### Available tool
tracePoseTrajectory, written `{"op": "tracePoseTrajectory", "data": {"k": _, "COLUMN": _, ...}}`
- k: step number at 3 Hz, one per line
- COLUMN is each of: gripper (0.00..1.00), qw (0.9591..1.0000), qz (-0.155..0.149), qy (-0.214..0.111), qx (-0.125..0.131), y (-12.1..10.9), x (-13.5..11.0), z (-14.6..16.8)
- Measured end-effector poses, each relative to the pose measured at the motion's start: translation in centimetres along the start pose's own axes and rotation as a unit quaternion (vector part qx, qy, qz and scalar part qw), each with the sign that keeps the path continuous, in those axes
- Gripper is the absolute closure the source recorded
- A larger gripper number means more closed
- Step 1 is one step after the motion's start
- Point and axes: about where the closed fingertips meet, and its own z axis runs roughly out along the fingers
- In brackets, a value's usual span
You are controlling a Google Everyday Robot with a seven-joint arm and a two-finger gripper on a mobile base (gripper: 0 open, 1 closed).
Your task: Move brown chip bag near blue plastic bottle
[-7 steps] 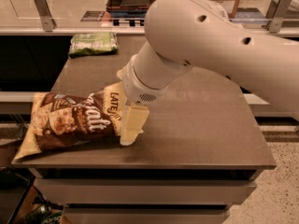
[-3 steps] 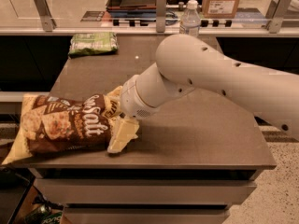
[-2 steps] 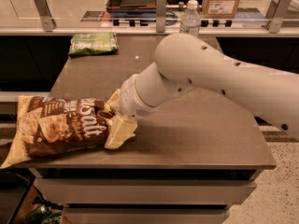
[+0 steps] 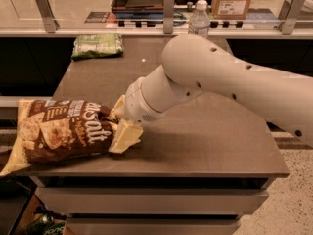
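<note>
The brown chip bag (image 4: 58,135) lies flat at the table's front left, and its left end hangs over the table edge. My gripper (image 4: 117,129) sits at the bag's right end, with cream fingers (image 4: 126,137) above and below the bag's cream-yellow edge, shut on it. The blue plastic bottle (image 4: 199,17) stands upright at the far edge of the table, right of centre, partly hidden behind my white arm (image 4: 210,77). The bag is far from the bottle.
A smaller green bag (image 4: 98,45) lies at the table's back left. A rail with metal posts (image 4: 168,6) and a cardboard box (image 4: 234,0) stand behind the table (image 4: 220,146). The floor (image 4: 293,204) drops away at the right.
The arm has swung left and lower, pushing the brown bag left until its end overhangs the table edge. The bottle has come into view behind the arm.
</note>
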Motion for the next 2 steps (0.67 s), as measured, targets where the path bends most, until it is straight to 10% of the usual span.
{"op": "tracePoseTrajectory", "data": {"k": 2, "gripper": 1.00, "qw": 0.9999, "qz": 0.001, "qy": -0.007, "qx": 0.016, "y": -1.9, "x": 0.3, "z": -2.1}}
